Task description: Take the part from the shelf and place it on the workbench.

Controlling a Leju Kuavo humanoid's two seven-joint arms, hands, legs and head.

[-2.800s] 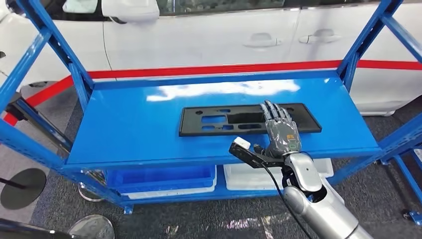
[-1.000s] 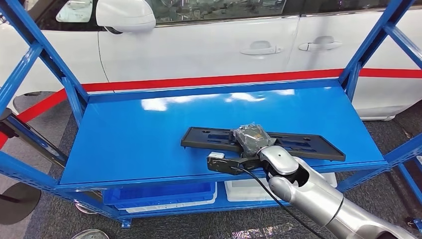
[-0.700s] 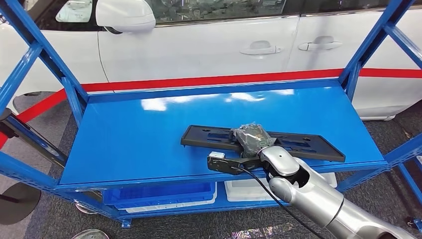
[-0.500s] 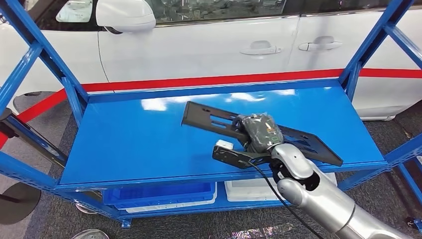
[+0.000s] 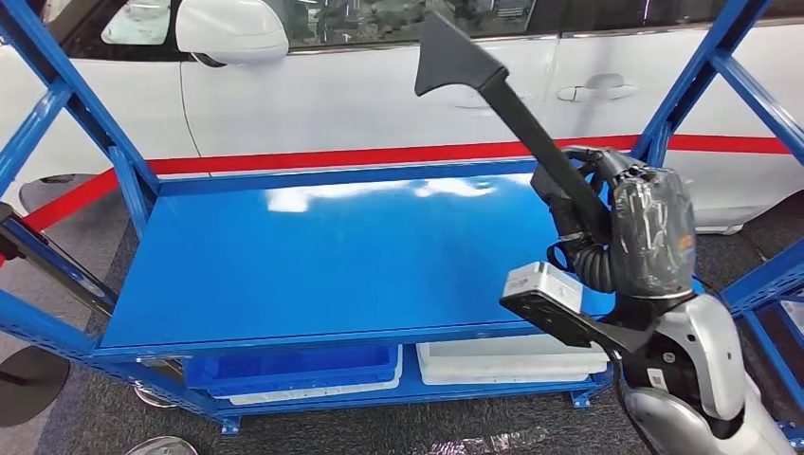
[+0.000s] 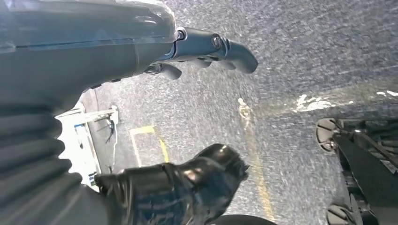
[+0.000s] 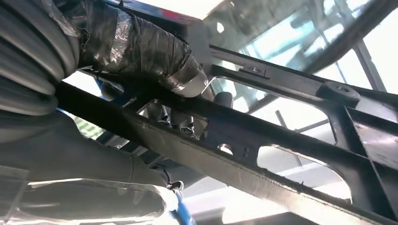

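Observation:
The part is a long flat black plastic panel [image 5: 493, 90] with cut-out slots. My right hand [image 5: 635, 227] grips it high above the right end of the blue shelf [image 5: 313, 256], and it tilts steeply up to the left across the white car behind. In the right wrist view the thumb and fingers of my right hand [image 7: 155, 70] wrap around a bar of the panel [image 7: 263, 140]. My left hand [image 6: 187, 61] hangs over grey carpet floor, fingers curled loosely apart with nothing between them.
Blue shelf uprights [image 5: 697, 81] rise at both ends of the rack. A blue bin [image 5: 294, 365] and a white bin [image 5: 507, 360] sit on the lower level. A white car [image 5: 360, 85] behind a red barrier belt stands close behind the rack.
My right hand has lifted the panel off the shelf and swung it up to the right, from lying nearly flat to standing steeply tilted. The shelf top is now bare.

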